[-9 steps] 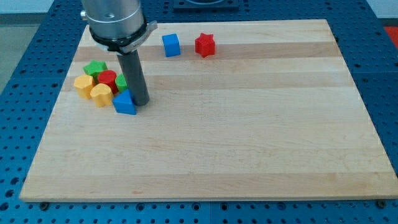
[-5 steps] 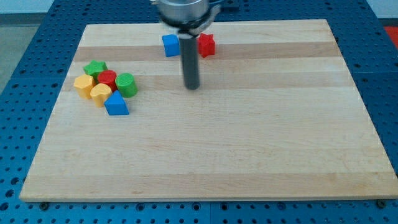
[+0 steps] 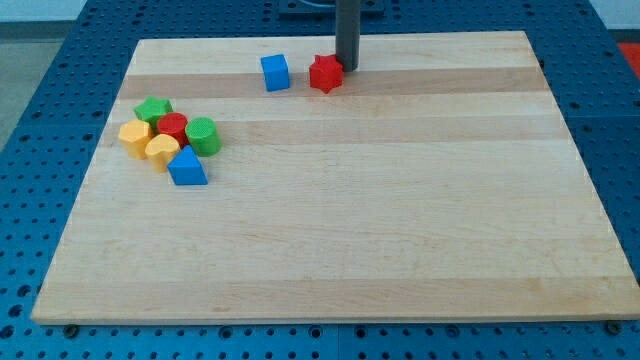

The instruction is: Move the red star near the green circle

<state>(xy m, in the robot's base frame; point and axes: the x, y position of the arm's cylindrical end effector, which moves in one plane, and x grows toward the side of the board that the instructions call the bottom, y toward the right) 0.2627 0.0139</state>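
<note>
The red star [image 3: 326, 74] lies near the view's top, just right of a blue cube [image 3: 275, 72]. My tip [image 3: 347, 67] stands right against the star's upper right side. The green circle [image 3: 202, 135] sits far to the left, at the right edge of a cluster of blocks. The rod runs straight up out of the view's top.
The cluster at the left holds a green star [image 3: 153, 110], a red circle [image 3: 172, 127], an orange-yellow hexagon [image 3: 134, 136], a yellow block [image 3: 162, 151] and a blue triangle [image 3: 187, 167]. The wooden board [image 3: 400, 230] lies on a blue perforated table.
My tip has left the blue triangle in the cluster, crossed to the right and up, and now stands at the red star's upper right. The star has shifted slightly left.
</note>
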